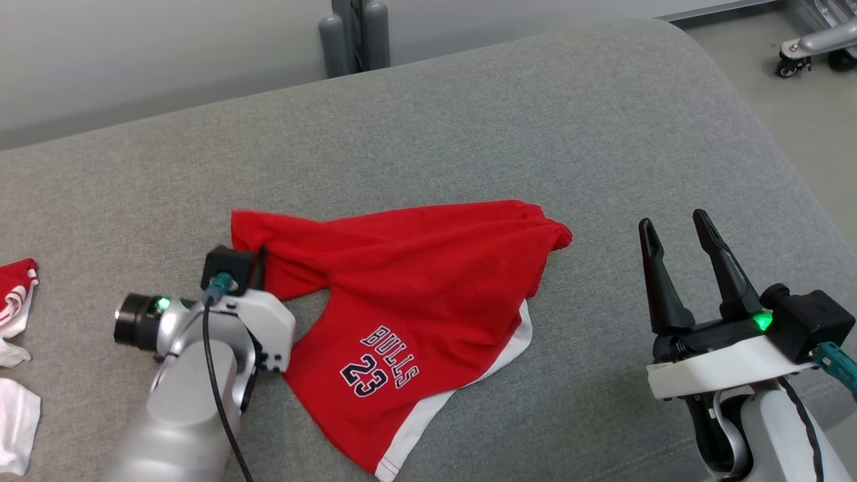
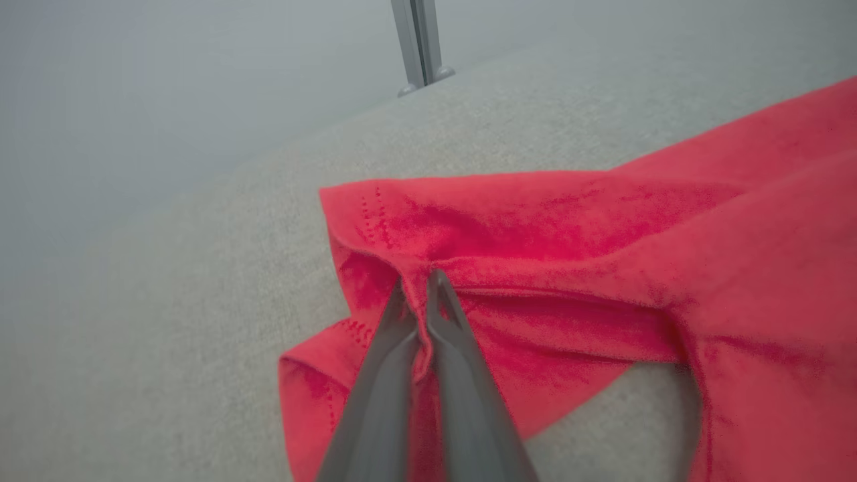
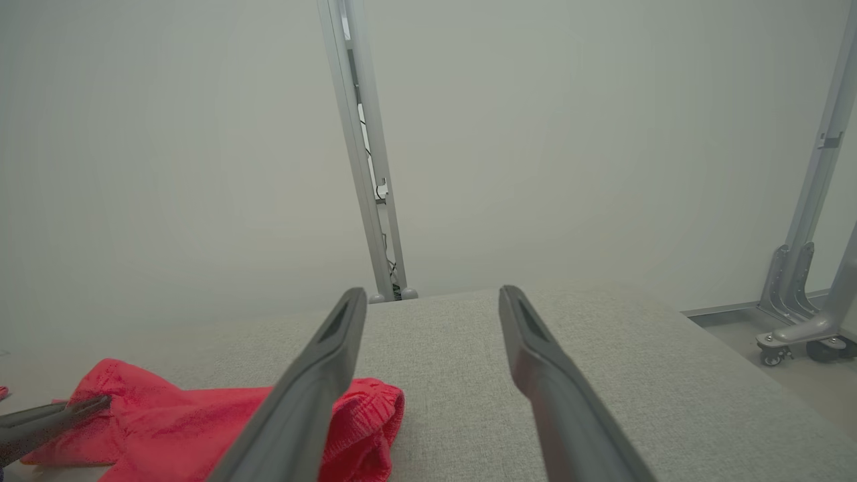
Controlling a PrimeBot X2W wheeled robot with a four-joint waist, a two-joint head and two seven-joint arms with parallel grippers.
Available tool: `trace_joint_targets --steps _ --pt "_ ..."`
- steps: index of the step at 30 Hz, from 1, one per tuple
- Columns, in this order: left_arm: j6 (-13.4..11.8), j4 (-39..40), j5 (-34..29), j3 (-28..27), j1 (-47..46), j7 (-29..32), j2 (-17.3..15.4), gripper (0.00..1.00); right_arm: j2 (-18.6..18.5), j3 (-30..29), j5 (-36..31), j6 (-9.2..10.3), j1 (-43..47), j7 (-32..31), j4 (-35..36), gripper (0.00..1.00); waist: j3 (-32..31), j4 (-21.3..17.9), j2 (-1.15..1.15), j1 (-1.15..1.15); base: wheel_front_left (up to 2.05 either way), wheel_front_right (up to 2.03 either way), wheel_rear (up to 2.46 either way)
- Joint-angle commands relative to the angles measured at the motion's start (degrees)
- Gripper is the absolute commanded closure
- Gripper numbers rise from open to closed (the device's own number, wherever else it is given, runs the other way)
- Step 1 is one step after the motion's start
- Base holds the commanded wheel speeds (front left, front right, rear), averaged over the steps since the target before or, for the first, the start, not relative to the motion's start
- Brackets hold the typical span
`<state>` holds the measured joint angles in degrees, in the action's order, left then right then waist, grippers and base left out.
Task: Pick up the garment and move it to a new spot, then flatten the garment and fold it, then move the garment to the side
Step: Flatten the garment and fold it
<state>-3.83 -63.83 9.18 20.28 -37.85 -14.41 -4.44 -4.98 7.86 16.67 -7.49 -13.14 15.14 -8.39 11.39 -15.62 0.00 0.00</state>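
The garment [image 1: 415, 294] is a pair of red shorts with white trim and "BULLS 23" printed on one leg. It lies rumpled on the grey cushion [image 1: 469, 120], near the front middle. My left gripper [image 2: 418, 284] is shut on a fold of red cloth [image 2: 602, 268] at the garment's left end; in the head view its fingers are hidden behind the wrist block [image 1: 231, 268]. Off to the right of the garment, my right gripper [image 1: 673, 221] stands open and clear of the cloth. In the right wrist view the right gripper [image 3: 432, 294] holds nothing, with the garment [image 3: 201, 415] at lower left.
More red and white clothing [image 1: 17, 294] and a white cloth [image 1: 17, 422] lie at the cushion's left edge. A grey post [image 1: 355, 33] stands behind the cushion. At the right the cushion rounds off to the floor, where a wheeled stand [image 1: 803, 53] sits.
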Motion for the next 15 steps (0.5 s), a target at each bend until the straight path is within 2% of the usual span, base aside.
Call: trace_joint_targets --steps 1,3,4,8,12,13,14,15 --pt "-0.9 1.2 0.3 -0.5 -2.0 -0.5 -0.8 1.00 0.1 -0.1 -0.3 -0.01 -0.5 0.0 0.2 0.00 0.4 -0.4 0.00 0.00 0.00 0.00 0.00" --pt "-2.0 4.1 -0.3 -0.9 -3.8 -0.8 -2.0 1.00 0.3 -0.1 -0.3 -0.01 -0.8 0.0 0.3 0.00 0.8 -0.7 0.00 0.00 0.00 0.00 0.00" --pt "-3.4 9.3 -1.1 -1.7 -5.2 -0.8 -3.4 1.00 0.5 -0.2 -0.3 -0.01 -1.2 0.0 0.5 0.00 1.3 -1.1 0.00 0.00 0.00 0.00 0.00" --pt "-6.1 19.9 -3.0 -3.2 -7.4 -0.8 -6.1 1.00 1.1 -0.3 -0.1 -0.01 -1.8 0.0 0.6 0.00 2.0 -2.1 0.00 0.00 0.00 0.00 0.00" --pt "-6.4 23.1 -4.3 -3.8 -8.5 -0.8 -7.9 1.00 1.5 -0.2 0.1 -0.01 -2.4 0.0 0.4 0.00 2.1 -3.0 0.00 0.00 0.00 0.00 0.00" --pt "-6.2 21.1 -4.4 -3.9 -8.3 -0.7 -8.3 0.89 1.6 0.0 0.2 -0.01 -2.4 0.0 0.2 0.00 2.0 -3.2 0.00 0.00 0.00 0.00 0.00" --pt "-5.8 18.1 -4.3 -3.7 -8.2 -0.6 -8.5 0.00 1.6 0.1 0.2 -0.01 -2.3 0.0 0.1 0.00 1.9 -3.4 0.00 0.00 0.00 0.00 0.00" --pt "-5.2 15.9 -4.0 -3.5 -8.8 -0.6 -8.3 0.00 1.7 0.3 0.2 -0.01 -2.3 0.0 -0.1 0.00 1.8 -3.6 0.00 0.00 0.00 0.00 0.00"
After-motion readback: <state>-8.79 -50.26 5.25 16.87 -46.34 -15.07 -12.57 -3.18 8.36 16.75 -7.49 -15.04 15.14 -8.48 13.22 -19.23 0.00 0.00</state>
